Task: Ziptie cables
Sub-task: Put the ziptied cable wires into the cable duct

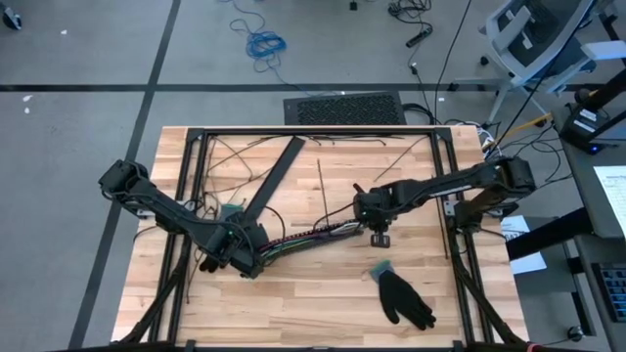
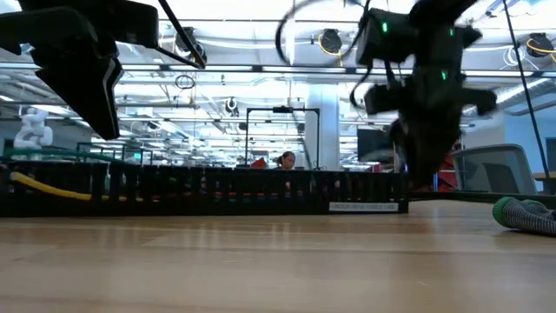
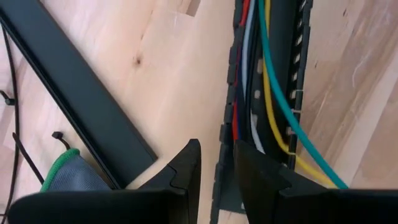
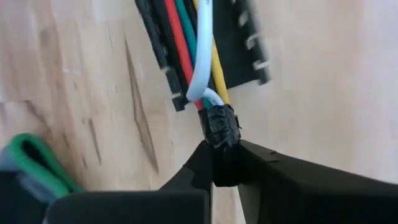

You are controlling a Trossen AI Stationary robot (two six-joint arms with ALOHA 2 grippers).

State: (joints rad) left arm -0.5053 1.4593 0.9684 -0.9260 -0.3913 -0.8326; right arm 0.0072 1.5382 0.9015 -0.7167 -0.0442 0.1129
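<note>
The right end effector (image 4: pixel 225 163) is clamped on the black-taped end of the cables (image 4: pixel 198 56), its two dark fingers pressed together around the wrapped tip, where the white, red, green and yellow wires come together. In the high view the right end effector (image 1: pixel 370 217) sits near the middle of the table (image 1: pixel 323 293), at one end of the black slotted strip (image 1: pixel 308 238), which runs slantwise from there toward the left arm.

The left end effector (image 3: pixel 216 163) is at the strip's other end, its fingers part open in the air above the strip (image 3: pixel 225 112). The cables (image 3: pixel 266 93) lie in that channel, with red, white, yellow and teal wires running lengthwise along it. In the high view the left end effector (image 1: pixel 242 252) is toward the table's left front.

Beside the left end effector lies a flat black bar (image 3: pixel 74 106), tilted across the wood, and next to it a grey cloth item with a green cuff (image 3: pixel 65 174). A dark work glove (image 1: pixel 401 296) with a similar cuff lies on the table in front of the right end effector, well apart from the strip. A black frame (image 1: pixel 313 135) borders the table's back edge.
</note>
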